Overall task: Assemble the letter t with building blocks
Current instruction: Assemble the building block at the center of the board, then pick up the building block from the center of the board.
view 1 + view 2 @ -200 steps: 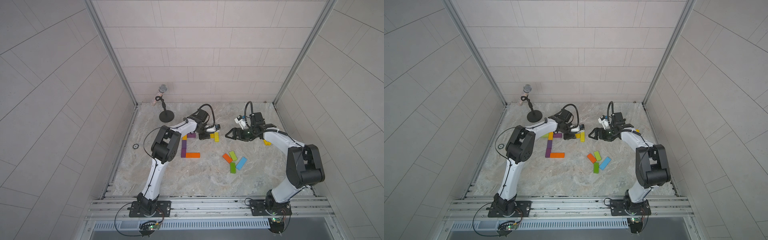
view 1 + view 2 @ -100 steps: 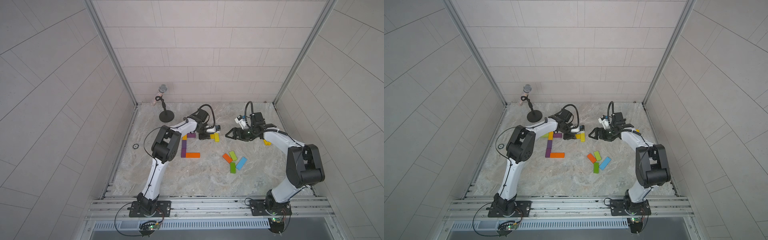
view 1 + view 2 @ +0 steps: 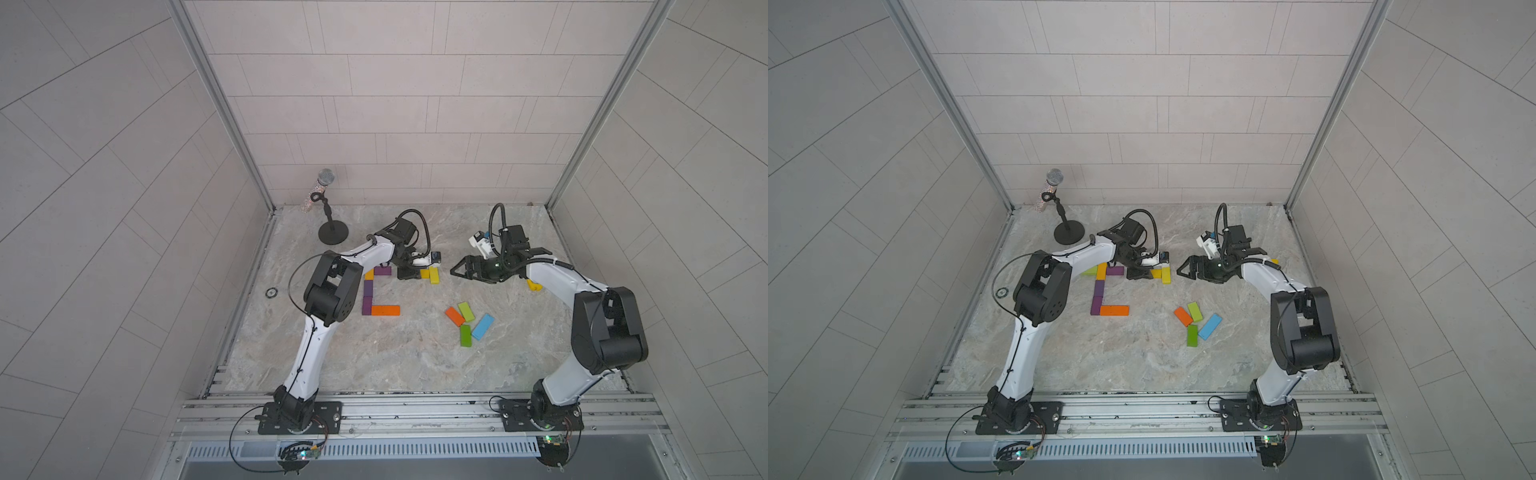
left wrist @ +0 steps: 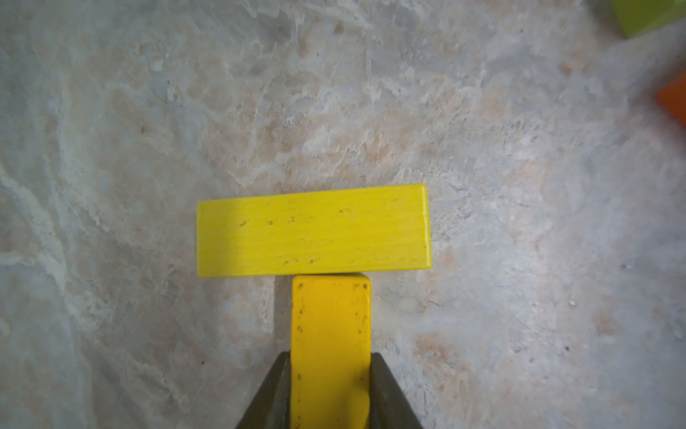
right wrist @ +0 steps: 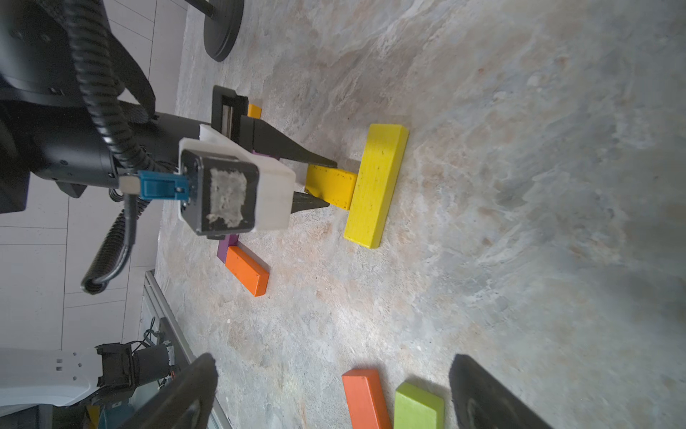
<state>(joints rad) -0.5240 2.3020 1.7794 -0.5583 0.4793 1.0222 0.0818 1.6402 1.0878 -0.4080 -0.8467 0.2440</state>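
Against the long yellow block point(image 4: 313, 230), left gripper point(image 4: 329, 354) clamps the short yellow block point(image 4: 330, 315), rear end hidden; right gripper point(image 5: 334, 358) stands spread wide, empty.

Bare tabletop point(image 3: 415, 353) beside pale yellow block point(image 3: 434, 275)

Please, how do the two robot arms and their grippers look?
The left arm and the right arm have white curved links and black joints. A thin black cable runs along each, and a ribbed black hose loops at each wrist. The left gripper and the right gripper have black pointed fingers. Beside each sits a white camera housing with a blue plug.
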